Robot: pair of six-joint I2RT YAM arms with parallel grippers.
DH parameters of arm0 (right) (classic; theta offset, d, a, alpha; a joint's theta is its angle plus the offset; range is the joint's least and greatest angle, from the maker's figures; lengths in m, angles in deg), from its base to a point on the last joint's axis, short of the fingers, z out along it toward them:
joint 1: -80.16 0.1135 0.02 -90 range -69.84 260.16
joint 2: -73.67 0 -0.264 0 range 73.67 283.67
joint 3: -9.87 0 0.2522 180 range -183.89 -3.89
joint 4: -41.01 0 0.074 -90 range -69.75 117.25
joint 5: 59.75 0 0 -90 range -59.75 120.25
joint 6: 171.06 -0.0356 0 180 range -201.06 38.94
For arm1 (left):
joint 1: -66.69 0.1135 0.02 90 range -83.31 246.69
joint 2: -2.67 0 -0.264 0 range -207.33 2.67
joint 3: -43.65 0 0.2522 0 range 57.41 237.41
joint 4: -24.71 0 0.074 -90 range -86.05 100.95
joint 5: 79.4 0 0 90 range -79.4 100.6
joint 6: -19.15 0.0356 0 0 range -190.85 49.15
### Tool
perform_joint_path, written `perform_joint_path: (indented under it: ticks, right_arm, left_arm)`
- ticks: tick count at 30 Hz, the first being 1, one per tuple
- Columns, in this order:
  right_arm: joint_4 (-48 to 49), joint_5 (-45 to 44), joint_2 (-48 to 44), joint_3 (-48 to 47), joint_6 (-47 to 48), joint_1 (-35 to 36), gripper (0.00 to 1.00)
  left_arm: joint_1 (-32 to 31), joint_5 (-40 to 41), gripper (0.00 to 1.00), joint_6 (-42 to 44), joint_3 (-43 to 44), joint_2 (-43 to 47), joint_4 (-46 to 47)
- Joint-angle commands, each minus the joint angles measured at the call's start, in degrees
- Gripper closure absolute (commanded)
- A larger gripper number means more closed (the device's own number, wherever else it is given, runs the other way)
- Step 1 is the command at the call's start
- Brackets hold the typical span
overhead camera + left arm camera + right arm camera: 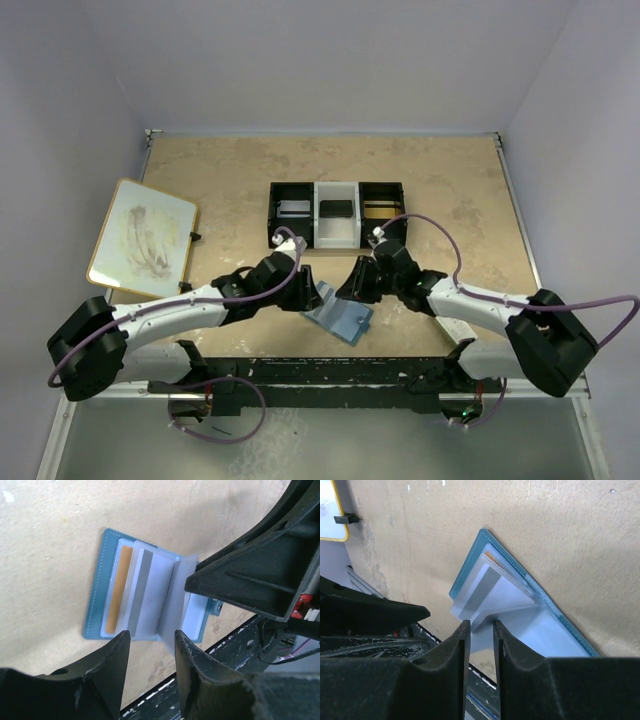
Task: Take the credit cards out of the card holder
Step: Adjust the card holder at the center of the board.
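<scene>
The blue card holder lies open on the table near the front edge, between my two grippers. In the left wrist view the card holder shows a gold-yellow credit card in its left pocket and a pale grey card with a darker stripe beside it. A pale inner leaf stands upright at the fold. My right gripper is shut on that leaf's near end, above the card holder. My left gripper hangs open just off the holder's near edge, nothing between its fingers.
A black-and-white compartment tray stands behind the wallet. A yellow-framed whiteboard lies at the left. The black rail of the table's front edge runs right below the wallet.
</scene>
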Motion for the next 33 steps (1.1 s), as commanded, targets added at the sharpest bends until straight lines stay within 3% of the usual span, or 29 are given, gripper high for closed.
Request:
perform_joint_path:
  ticks: [1,18,24,33]
  right_arm:
    - [-2.36,-0.74,-3.27,1.69,-0.95,-0.03,0.72]
    - [-14.47,-1.11,-14.54,5.74,-1.66,0.01,0.68]
    - [-17.56,-2.8,-19.07,6.9,-3.2,-0.03,0.61]
    - [-22.48,-5.66,-19.23,5.14,-3.22,-0.03,0.59]
  left_arm:
    - [-0.15,-3.46,0.61,0.28,3.01,-2.38,7.15]
    - [-0.72,-6.36,0.61,0.56,4.04,-7.26,9.64]
    - [-1.2,-6.29,0.61,0.8,3.95,-7.84,9.19]
    - [-2.2,-6.37,0.61,0.86,3.97,-8.44,8.48]
